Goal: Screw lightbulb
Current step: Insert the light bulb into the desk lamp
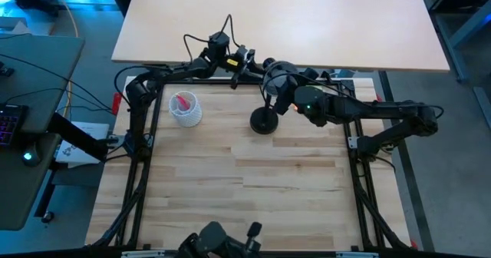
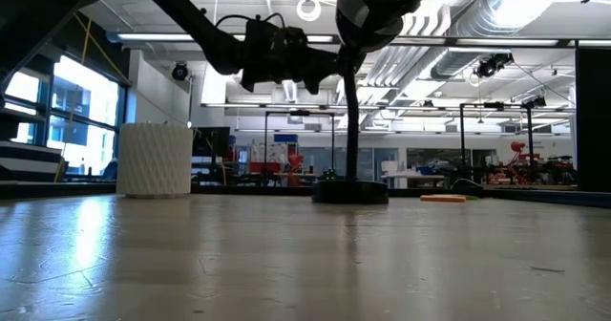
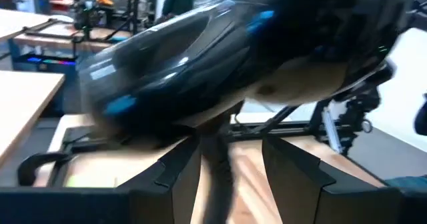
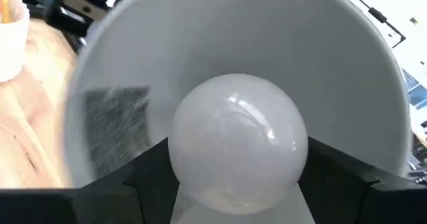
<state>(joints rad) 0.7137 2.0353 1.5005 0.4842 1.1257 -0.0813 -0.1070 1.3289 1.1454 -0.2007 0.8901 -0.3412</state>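
A black desk lamp stands at the table's far middle on its round base (image 1: 263, 122), its neck (image 2: 351, 130) rising to the head (image 2: 377, 15). The white lightbulb (image 4: 237, 137) sits in the mouth of the head's white inside (image 4: 267, 37), with my right gripper (image 4: 237, 151) part open around it, coming in from the right (image 1: 290, 97). My left gripper (image 3: 230, 151) reaches in from the left (image 2: 329, 68) and straddles the top of the neck just under the head. The bulb's screw base is hidden behind its globe. My left gripper has the neck's top end (image 3: 215, 159) between its two fingers (image 3: 180, 177), level, from the table's left and across the neck. Blur hides where the fingers meet it. The lamp stays standing on its base. My right gripper pinches the bulb's round globe at its two sides (image 4: 183, 159) between the two fingers (image 4: 143, 181). It comes nearly level from the table's right. The bulb is lifted clear of the table, round end toward the wrist, other end pointing into the lamp head.
A white ribbed cup (image 1: 185, 108) with pink things in it stands left of the lamp. A small flat orange thing (image 2: 442, 198) lies to the right behind the base. A second, lighter table top (image 1: 284, 20) adjoins the far edge. The near half of the table is bare wood.
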